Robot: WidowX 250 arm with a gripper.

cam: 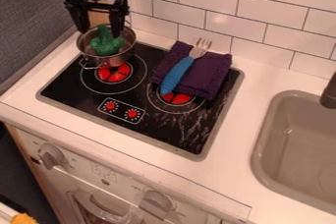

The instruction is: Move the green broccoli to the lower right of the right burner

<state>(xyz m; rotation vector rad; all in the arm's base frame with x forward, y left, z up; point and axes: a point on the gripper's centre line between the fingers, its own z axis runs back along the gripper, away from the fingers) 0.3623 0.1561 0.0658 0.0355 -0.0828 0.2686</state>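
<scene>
Nearest us, the white toy oven front with grey knobs (105, 181), an orange-yellow thing (23, 219) off at its left, and above it the black glass stove top (151, 129), where this one will be decided! At the stove top's rear left corner stands the silvery metal pot (84, 46), and inside it, stem up, sits the green toy broccoli (106, 45). Over the pot hangs the black two-finger gripper (99, 32), its fingers spread wide, one to each side of the stem, and no grip on it that I can see. So we're at the pick-up, with the broccoli lined up but not taken. What does the next move call for? A careful drop, both fingers inside the pot's rim, then a firm squeeze on the stem. Catch that rim and the whole pot could tip or come along! After that, a straight lift well over the wall, and a carry across the stove top to its near right part, lower right of the right burner (177, 98). Mind the traffic: the folded purple cloth (213, 73) lies at the stove top's rear right, partly over that burner, with the blue-handled fork (177, 75) on it. Swing low and it could snag.
</scene>
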